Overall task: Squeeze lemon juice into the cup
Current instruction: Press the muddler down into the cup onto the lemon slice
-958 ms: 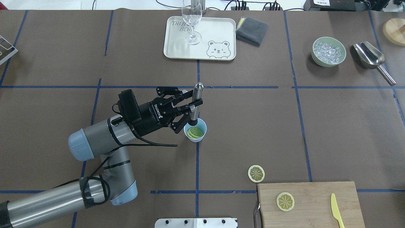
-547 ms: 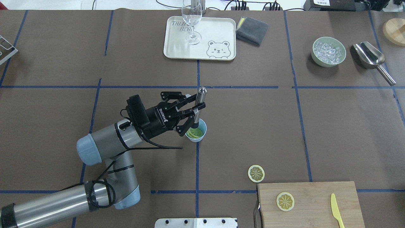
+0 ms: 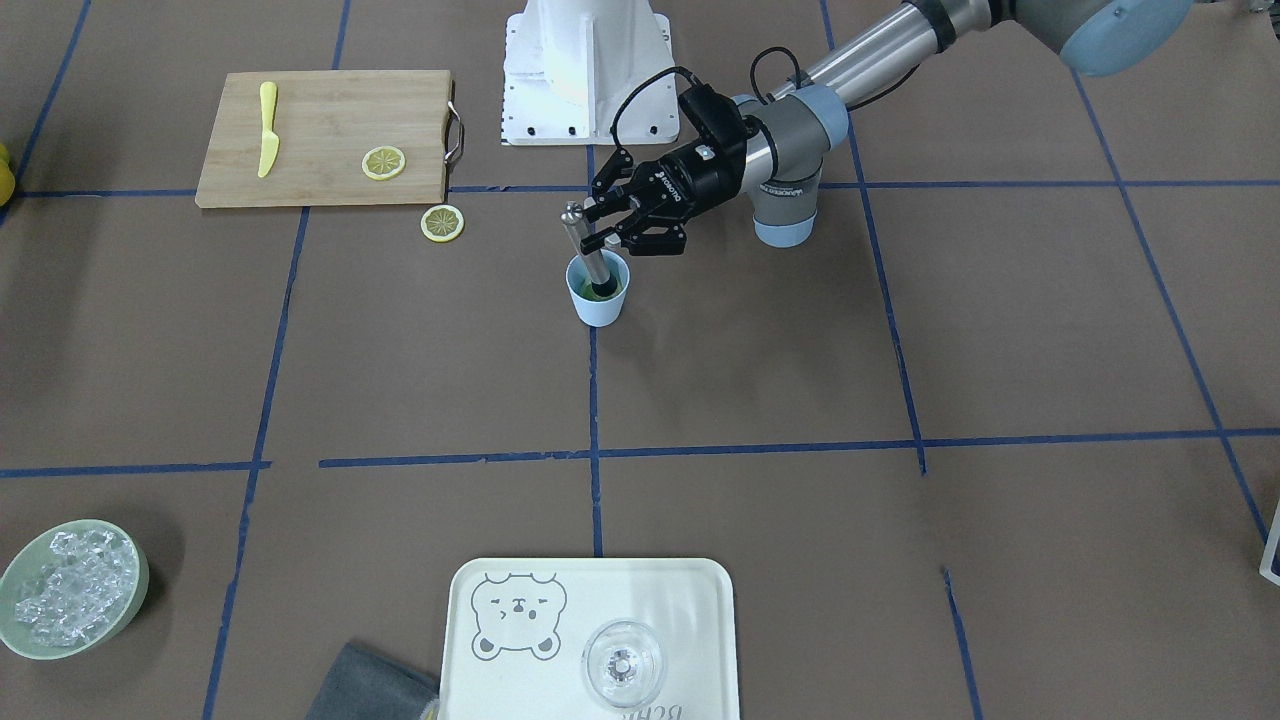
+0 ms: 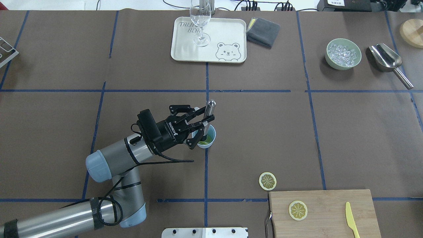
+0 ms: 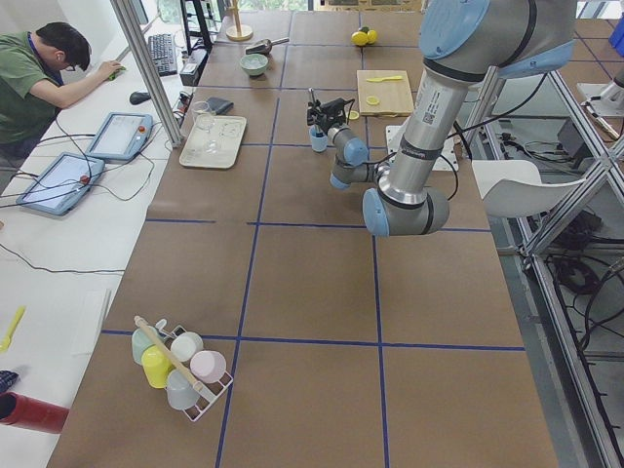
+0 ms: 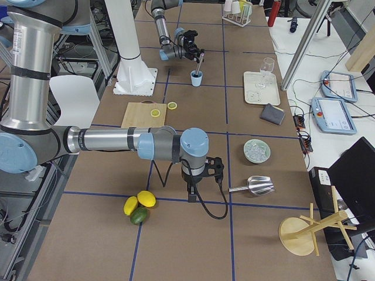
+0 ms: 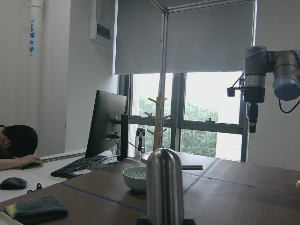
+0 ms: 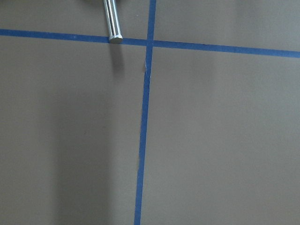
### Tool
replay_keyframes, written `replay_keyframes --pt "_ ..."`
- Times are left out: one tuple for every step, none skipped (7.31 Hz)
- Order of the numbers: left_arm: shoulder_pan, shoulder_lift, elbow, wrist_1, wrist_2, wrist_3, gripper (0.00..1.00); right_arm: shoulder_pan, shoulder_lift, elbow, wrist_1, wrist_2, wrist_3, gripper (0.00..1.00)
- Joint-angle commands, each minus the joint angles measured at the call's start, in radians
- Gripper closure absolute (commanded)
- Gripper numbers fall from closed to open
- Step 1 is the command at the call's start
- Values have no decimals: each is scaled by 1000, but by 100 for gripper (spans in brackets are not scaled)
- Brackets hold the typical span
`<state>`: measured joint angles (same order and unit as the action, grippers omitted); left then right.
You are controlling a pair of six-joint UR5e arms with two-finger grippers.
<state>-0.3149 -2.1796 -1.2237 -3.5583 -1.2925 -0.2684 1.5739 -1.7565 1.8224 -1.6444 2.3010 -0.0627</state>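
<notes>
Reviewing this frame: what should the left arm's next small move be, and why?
Likely press straight down a touch. The left pincer grips the metal muddler upright, its lower end inside the cup, on or just above the lemon slices; the contact itself is hidden.

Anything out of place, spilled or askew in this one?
One lemon slice lies on the bare table just off the cutting board's corner, while another slice sits on the board. Otherwise nothing stands out: the cup stands upright with the left gripper holding a metal pestle in it, no spill visible.
</notes>
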Motion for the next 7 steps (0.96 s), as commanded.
replay_keyframes --pt "13 0 3 -1 16 28 100 0 0 0 0 0 0 0" --pt "13 -3 -2 -1 16 28 100 0 0 0 0 0 0 0" --pt "13 -5 -14 -2 16 26 100 0 0 0 0 2 0 0" --pt "8 -6 -61 -5 15 23 100 0 0 0 0 2 0 0" --pt "-9 -6 -101 -10 15 15 100 0 -1 0 0 2 0 0" --pt "-32 -3 -130 -8 13 -11 100 0 -1 0 0 2 0 0" --pt "-61 6 -161 2 12 -111 100 0 -1 0 0 3 0 0"
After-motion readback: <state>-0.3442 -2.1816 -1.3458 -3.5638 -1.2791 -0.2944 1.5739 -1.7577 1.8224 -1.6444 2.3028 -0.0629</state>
